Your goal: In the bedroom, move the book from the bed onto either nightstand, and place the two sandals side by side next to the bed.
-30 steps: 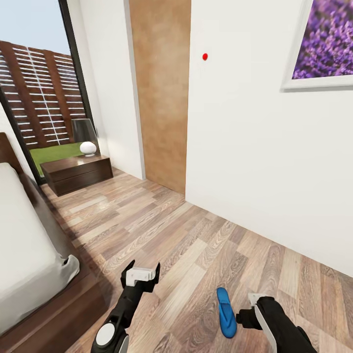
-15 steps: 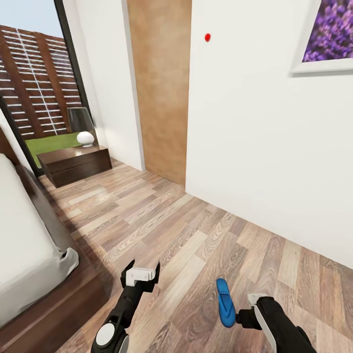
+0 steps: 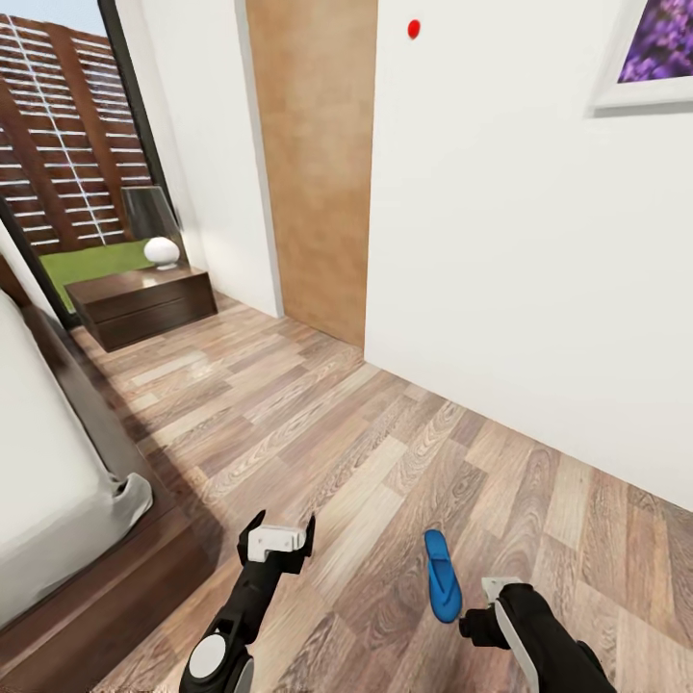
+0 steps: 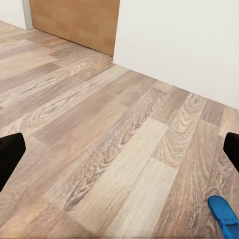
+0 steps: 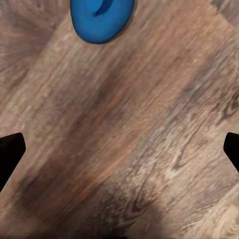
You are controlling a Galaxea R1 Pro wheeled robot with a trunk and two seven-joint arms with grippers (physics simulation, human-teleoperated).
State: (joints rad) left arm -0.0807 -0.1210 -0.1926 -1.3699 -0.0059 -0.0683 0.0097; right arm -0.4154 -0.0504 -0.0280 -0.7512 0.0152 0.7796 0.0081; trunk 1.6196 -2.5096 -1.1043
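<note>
bed (image 3: 58,500): cut by the head view's left edge; only its foot corner and part of the mattress show.
picture (image 3: 654,53): on the white wall right of the door, cut by the top and right edges; just a lower-left corner of purple.
sandal (image 3: 443,576): whole in the head view; the left wrist view clips it at the corner (image 4: 225,217); the right wrist view shows one rounded end (image 5: 101,19).
right gripper (image 3: 486,616): jaws hidden behind the wrist in the head view.
lamp (image 3: 154,226): base detail too small to read.
</note>
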